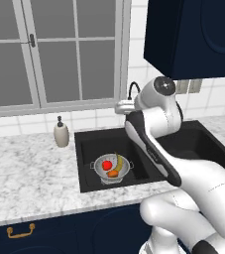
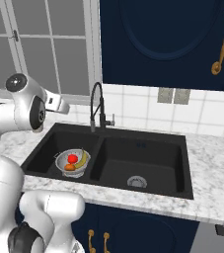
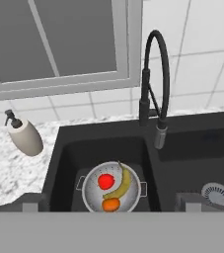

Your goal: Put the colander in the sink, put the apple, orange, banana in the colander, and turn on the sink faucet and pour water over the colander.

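The silver colander [image 3: 114, 190] stands in the left basin of the black sink [image 3: 59, 148]. In it lie the red apple [image 3: 105, 181], the yellow banana [image 3: 124, 182] and the orange [image 3: 111, 204]. The black sink faucet [image 3: 155, 84] arches up behind the divider, its spout end hanging just right of the colander. No water is in view at the spout. My gripper [image 3: 112, 203] hovers open and empty, well above the left basin and in front of the faucet. From the sides I see the same colander [image 1: 112, 168] [image 2: 73, 163] and faucet [image 2: 97, 106].
A beige soap dispenser [image 1: 61, 132] stands on the marble counter left of the sink. The right basin has a round silver drain [image 2: 136, 182]. A window runs behind the counter, and dark blue wall cabinets [image 2: 163, 39] hang above the right side.
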